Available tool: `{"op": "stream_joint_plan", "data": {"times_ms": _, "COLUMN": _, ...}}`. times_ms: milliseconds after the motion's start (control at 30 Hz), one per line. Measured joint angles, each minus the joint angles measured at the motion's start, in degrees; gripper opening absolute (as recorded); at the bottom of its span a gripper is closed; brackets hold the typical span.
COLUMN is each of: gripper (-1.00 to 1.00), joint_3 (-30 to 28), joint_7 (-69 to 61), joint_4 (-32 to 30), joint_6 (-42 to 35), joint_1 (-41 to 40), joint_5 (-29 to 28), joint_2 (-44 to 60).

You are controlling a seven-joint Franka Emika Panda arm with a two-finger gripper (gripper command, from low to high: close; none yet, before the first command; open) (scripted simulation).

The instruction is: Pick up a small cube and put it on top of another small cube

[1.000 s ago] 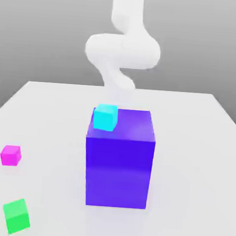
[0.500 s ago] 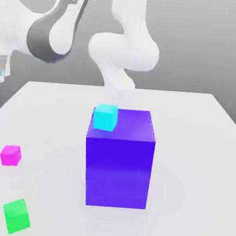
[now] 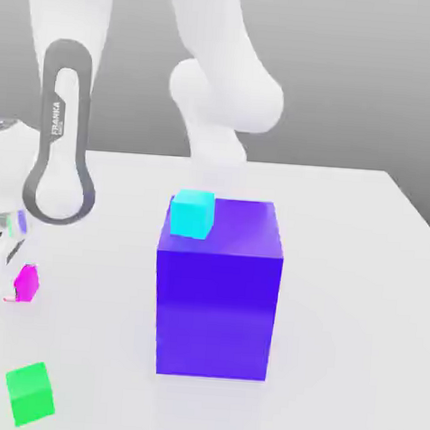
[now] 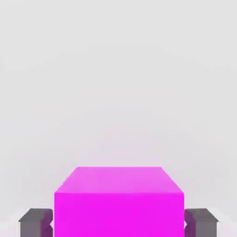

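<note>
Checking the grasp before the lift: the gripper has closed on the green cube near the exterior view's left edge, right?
Not green. The gripper is shut on the magenta cube, as the hand view shows; the green cube sits untouched on the table.

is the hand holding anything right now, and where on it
The hand is shut on the small magenta cube, one finger on each of two opposite side faces, low on the white table.

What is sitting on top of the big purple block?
A small cyan cube rests on the purple block, at the top face's corner toward the exterior view's left. The rest of that face looks bare. The table right behind the block is hidden by it.
</note>
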Motion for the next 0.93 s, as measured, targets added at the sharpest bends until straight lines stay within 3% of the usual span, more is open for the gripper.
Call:
{"op": "stream_joint_plan", "data": {"times_ms": 133, "gripper": -1.0, "joint_3": -1.09, "joint_7": 1.22, "joint_4": -0.4, "joint_6": -1.15, "joint_1": 0.72, "joint_5": -1.58, "joint_2": -1.54}}
{"op": "stream_joint_plan", "data": {"times_ms": 300, "gripper": -1.0, "joint_3": -7.06, "joint_7": 8.58, "joint_4": -2.6, "joint_6": -8.54, "joint_1": 4.57, "joint_5": -11.29, "joint_2": -11.34}}
{"op": "stream_joint_plan", "data": {"times_ms": 600, "gripper": -1.0, "joint_3": 3.42, "joint_7": 24.38, "joint_4": 13.92, "joint_6": -22.74, "joint_1": 19.62, "joint_5": -16.93, "joint_2": -9.38}}
{"op": "stream_joint_plan", "data": {"times_ms": 733, "gripper": -1.0, "joint_3": 5.23, "joint_7": 25.86, "joint_4": 16.61, "joint_6": -18.84, "joint_1": 21.57, "joint_5": -16.72, "joint_2": -2.85}}
{"op": "stream_joint_plan", "data": {"times_ms": 767, "gripper": 1.0, "joint_3": 5.45, "joint_7": 25.77, "joint_4": 16.79, "joint_6": -17.04, "joint_1": 21.53, "joint_5": -16.52, "joint_2": -0.86}}
{"op": "stream_joint_plan", "data": {"times_ms": 933, "gripper": 1.0, "joint_3": 5.45, "joint_7": 25.77, "joint_4": 16.79, "joint_6": -17.04, "joint_1": 21.53, "joint_5": -16.52, "joint_2": -0.86}}
